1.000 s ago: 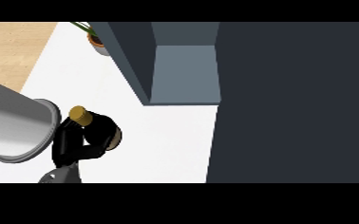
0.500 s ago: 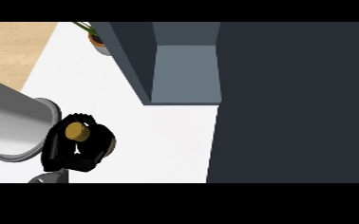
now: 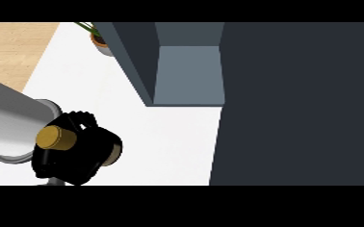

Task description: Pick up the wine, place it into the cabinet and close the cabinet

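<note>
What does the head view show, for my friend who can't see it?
The robot's left hand, low on the left of the white counter, is curled around a dark wine bottle with a gold cap. Ahead, the dark cabinet stands open, showing a grey shelf. A potted plant sits behind it.

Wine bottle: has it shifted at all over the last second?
Yes. The wine bottle, held in the left hand, has slid slightly left and toward the view's lower edge, away from the open cabinet, which stays put.
</note>
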You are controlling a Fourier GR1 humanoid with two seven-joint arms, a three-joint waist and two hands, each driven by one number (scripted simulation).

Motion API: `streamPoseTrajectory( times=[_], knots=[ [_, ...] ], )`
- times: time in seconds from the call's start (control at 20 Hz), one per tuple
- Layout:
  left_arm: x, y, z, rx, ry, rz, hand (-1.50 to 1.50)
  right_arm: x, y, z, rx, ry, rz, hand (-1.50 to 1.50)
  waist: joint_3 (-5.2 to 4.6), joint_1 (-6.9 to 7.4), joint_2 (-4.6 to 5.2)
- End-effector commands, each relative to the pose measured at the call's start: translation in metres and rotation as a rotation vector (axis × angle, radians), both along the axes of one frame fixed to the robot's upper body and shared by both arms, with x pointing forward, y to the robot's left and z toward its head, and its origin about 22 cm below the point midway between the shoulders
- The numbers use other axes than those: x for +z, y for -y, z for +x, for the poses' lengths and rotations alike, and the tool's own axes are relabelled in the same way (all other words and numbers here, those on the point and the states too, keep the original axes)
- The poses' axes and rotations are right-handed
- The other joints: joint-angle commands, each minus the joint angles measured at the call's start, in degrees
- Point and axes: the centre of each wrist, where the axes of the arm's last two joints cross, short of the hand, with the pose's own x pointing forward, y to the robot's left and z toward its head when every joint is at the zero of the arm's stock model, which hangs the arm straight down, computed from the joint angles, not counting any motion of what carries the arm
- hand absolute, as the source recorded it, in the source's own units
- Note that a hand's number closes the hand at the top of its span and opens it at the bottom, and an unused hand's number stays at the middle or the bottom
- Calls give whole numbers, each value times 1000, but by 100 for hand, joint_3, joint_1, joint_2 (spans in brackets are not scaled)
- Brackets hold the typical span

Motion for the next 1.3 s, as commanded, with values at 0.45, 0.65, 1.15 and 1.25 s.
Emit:
streamPoseTrajectory(
  times=[0.45, 0.65, 1.15, 1.25],
  knots=[
    [92, 86, 21, -112, -9, 25, 150, 5, 18, -14, 39, 35, 23, -150, -1, -53, 15],
    [102, 111, 3, -178, -8, 6, 150, 1, 2, -24, 20, 26, 58, -150, -4, -38, 7],
    [144, 183, 14, -168, -30, -36, 150, 3, 5, -29, 44, 14, 50, -150, -4, -63, 11],
    [166, 194, 11, -162, -27, -53, 150, 4, 10, -21, 58, 27, 38, -150, -2, -59, 9]
  ],
)
